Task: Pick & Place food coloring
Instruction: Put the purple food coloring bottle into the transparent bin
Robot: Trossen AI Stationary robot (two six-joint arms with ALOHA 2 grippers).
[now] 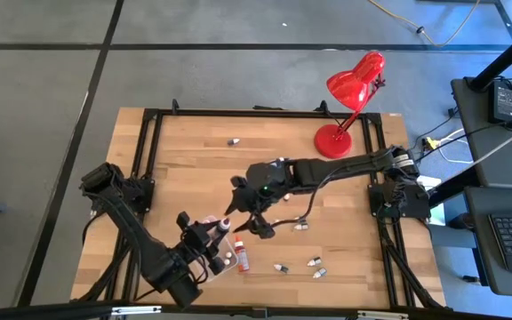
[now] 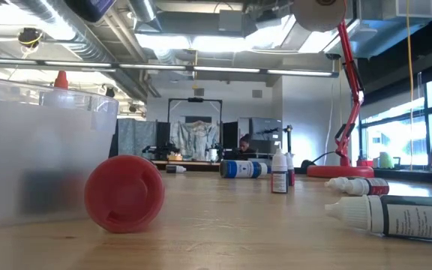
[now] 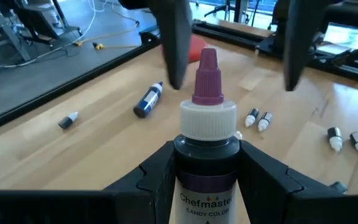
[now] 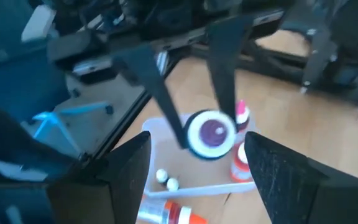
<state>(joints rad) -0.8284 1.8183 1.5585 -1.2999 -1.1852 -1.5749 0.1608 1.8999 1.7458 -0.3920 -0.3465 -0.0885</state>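
two dark jointed arms, blk cables, tapered blk pincer fingers

High view: overhead camera looking straight down on the whole worktop, both arms and the red lamp. Low view: camera at worktop height, facing level across the surface into the room, very near a red bottle base and the clear tray; the lamp appears here too. Left wrist view: looks forward past its own fingers, close on a held bottle. Right wrist view: looks down on the same bottle and tray.
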